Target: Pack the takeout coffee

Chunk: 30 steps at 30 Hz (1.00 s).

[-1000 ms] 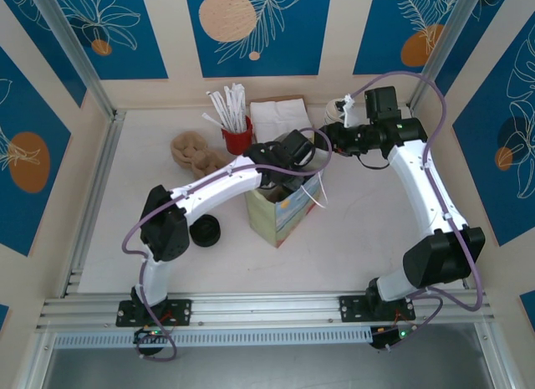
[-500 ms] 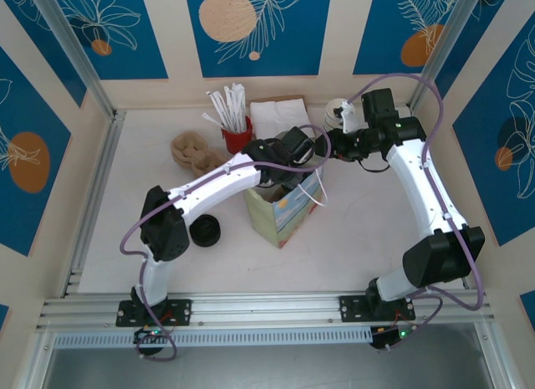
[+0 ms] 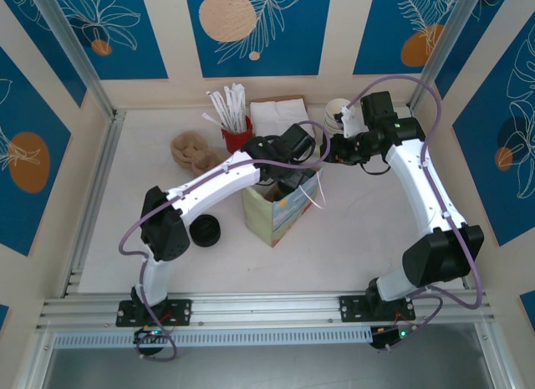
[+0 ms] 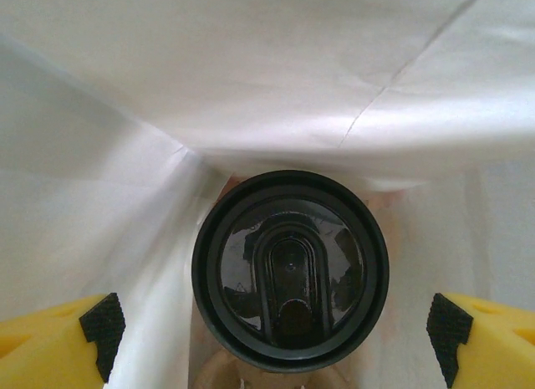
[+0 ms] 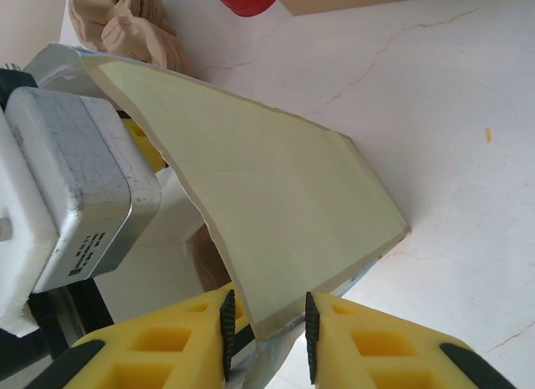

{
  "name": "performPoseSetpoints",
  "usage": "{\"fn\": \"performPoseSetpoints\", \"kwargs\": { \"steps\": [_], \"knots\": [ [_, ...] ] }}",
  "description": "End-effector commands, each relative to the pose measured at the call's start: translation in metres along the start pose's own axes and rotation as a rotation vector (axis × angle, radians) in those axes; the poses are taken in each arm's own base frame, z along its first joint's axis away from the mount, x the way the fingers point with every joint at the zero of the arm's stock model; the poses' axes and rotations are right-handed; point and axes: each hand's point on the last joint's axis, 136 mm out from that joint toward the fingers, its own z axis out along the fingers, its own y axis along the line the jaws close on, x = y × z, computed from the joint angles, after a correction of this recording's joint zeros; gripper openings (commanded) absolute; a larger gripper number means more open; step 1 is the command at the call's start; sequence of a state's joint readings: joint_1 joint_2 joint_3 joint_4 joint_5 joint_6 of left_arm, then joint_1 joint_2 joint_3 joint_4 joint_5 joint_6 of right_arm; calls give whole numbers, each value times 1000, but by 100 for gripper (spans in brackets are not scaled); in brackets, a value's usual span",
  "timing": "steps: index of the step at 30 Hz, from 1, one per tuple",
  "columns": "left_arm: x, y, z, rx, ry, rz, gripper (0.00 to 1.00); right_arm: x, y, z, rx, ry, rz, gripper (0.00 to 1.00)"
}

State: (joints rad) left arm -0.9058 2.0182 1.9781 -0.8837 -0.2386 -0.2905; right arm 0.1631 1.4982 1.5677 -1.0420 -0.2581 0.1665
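While the left claw (image 4: 274,335) hung spread wide inside the paper bag (image 5: 276,205), the takeout coffee (image 4: 290,270) stood upright below it, down in the bag, black lid up and clear of both fingers. The right claw (image 5: 267,326) had the bag's rim between its still-parted pads. The bag stood on the table (image 3: 359,238), near a red cup (image 3: 236,140) of sticks.

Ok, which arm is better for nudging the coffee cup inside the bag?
Left. The left gripper, open, hangs straight above the black lid of the takeout coffee inside the paper bag. The right gripper sits outside, its fingers astride the bag's edge.
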Motion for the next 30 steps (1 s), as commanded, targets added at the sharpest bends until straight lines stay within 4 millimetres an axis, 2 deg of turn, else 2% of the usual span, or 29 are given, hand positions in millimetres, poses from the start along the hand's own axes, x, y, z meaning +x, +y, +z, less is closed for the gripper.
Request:
{"fn": "performPoseSetpoints", "kwargs": {
  "steps": [1, 11, 18, 23, 30],
  "knots": [
    [-16, 0, -25, 33, -46, -41, 94, 7, -12, 7, 31, 46, 7, 31],
    [-29, -15, -74, 179, -107, -92, 94, -4, -12, 9, 25, 30, 13, 31],
    [-46, -26, -121, 305, -206, -102, 93, -13, -8, 10, 11, 18, 0, 31],
    [-67, -16, -153, 327, -318, -137, 96, -20, 0, 15, -11, 20, -34, 25],
    [-91, 10, -179, 323, -399, -211, 96, -25, 11, 21, -43, 27, -63, 19]
  ]
}}
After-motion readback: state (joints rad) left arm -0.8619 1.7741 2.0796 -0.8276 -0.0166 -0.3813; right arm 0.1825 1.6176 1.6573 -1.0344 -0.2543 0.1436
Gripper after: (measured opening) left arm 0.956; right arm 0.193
